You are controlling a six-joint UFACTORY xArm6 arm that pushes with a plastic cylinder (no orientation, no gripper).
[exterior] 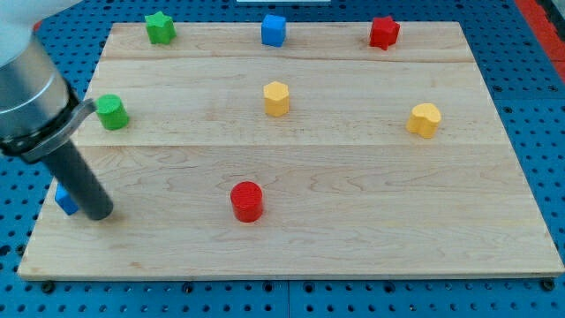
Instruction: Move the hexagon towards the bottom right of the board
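Note:
The yellow hexagon block (276,98) sits on the wooden board (353,221) a little above its middle. My tip (99,213) rests on the board near the view's left edge, far to the lower left of the hexagon. It touches or nearly touches a blue block (64,200), which the rod mostly hides.
A green star block (160,27), a blue cube (274,30) and a red star block (383,33) line the view's top. A green cylinder (112,112) is at the left, a yellow heart-like block (425,119) at the right, a red cylinder (247,200) below the hexagon.

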